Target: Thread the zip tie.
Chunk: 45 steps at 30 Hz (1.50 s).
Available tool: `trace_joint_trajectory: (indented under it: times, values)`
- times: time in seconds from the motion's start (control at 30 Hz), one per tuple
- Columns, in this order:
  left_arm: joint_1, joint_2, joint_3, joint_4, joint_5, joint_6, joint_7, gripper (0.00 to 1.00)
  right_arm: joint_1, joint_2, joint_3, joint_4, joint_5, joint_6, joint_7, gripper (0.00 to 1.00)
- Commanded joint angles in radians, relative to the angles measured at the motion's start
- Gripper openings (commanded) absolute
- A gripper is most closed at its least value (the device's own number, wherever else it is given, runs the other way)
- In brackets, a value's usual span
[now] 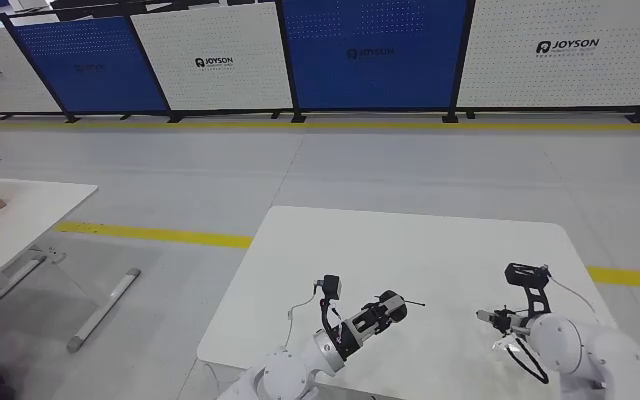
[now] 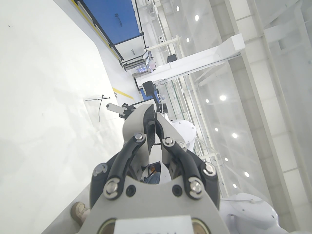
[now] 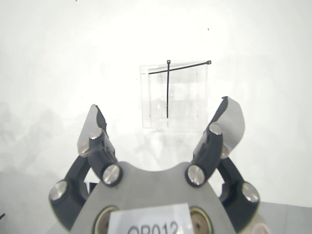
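Two black zip ties lie crossed on a clear plastic stand (image 3: pixel 185 122): one zip tie (image 3: pixel 168 88) points at my right gripper, the other (image 3: pixel 180 68) runs across it. My right gripper (image 3: pixel 160 103) is open just short of the stand, well above the table (image 1: pixel 400 240). In the top view it (image 1: pixel 485 317) sits at the front right. My left gripper (image 1: pixel 398 305) is at the front middle, turned sideways toward the right arm. Its fingers (image 2: pixel 155 113) are shut on a thin black zip tie (image 1: pixel 417 302), a strand of which (image 2: pixel 156 144) crosses between them.
The stand (image 2: pixel 93 99) and the right gripper's finger (image 2: pixel 113 108) appear small and far off in the left wrist view. The table's front edge runs close under both arms. Floor with a yellow line and blue and white panels lies beyond.
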Motion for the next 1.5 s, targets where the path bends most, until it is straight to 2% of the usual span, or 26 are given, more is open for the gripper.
trace_joint_trajectory:
  times: [0.0, 0.13, 0.23, 0.43, 0.47, 0.5, 0.53, 0.6, 0.9, 1.1, 1.13, 1.3, 1.47]
  values:
    - [0.000, 0.000, 0.000, 0.000, 0.000, 0.000, 0.000, 0.00, -0.001, 0.000, 0.000, -0.001, 0.000, 0.000, -0.001, 1.00]
    - [0.000, 0.000, 0.000, 0.000, 0.000, 0.000, 0.000, 0.00, -0.001, 0.000, 0.000, -0.001, 0.000, 0.000, -0.001, 1.00]
    - [0.000, 0.000, 0.000, 0.000, 0.000, 0.000, 0.000, 0.00, -0.013, 0.000, 0.006, 0.006, -0.005, 0.000, -0.043, 1.00]
    - [0.000, 0.000, 0.000, 0.000, 0.000, 0.000, 0.000, 0.00, -0.041, -0.002, 0.043, -0.032, 0.005, 0.013, -0.054, 1.00]
    - [0.000, 0.000, 0.000, 0.000, 0.000, 0.000, 0.000, 0.00, -0.044, -0.002, 0.047, -0.036, 0.005, 0.013, -0.049, 0.88]
    - [0.000, 0.000, 0.000, 0.000, 0.000, 0.000, 0.000, 0.00, -0.047, -0.002, 0.050, -0.041, 0.004, 0.013, -0.043, 0.65]
    - [0.000, 0.000, 0.000, 0.000, 0.000, 0.000, 0.000, 0.00, -0.050, -0.001, 0.051, -0.044, 0.001, 0.012, -0.036, 0.50]
    - [0.000, 0.000, 0.000, 0.000, 0.000, 0.000, 0.000, 0.00, -0.052, -0.001, 0.053, -0.048, -0.008, 0.013, -0.020, 0.45]
    - [0.000, 0.000, 0.000, 0.000, 0.000, 0.000, 0.000, 0.00, -0.007, -0.015, 0.041, -0.015, -0.056, 0.013, 0.047, 0.37]
    - [0.000, 0.000, 0.000, 0.000, 0.000, 0.000, 0.000, 0.00, 0.045, -0.038, 0.019, 0.073, -0.095, 0.013, 0.047, 0.38]
    - [0.000, 0.000, 0.000, 0.000, 0.000, 0.000, 0.000, 0.00, 0.050, -0.042, 0.017, 0.084, -0.099, 0.013, 0.047, 0.40]
    - [0.000, 0.000, 0.000, 0.000, 0.000, 0.000, 0.000, 0.00, 0.062, -0.060, -0.001, 0.125, -0.128, 0.013, 0.047, 0.37]
    - [0.000, 0.000, 0.000, 0.000, 0.000, 0.000, 0.000, 0.00, 0.062, -0.068, -0.023, 0.130, -0.140, 0.013, 0.047, 0.34]
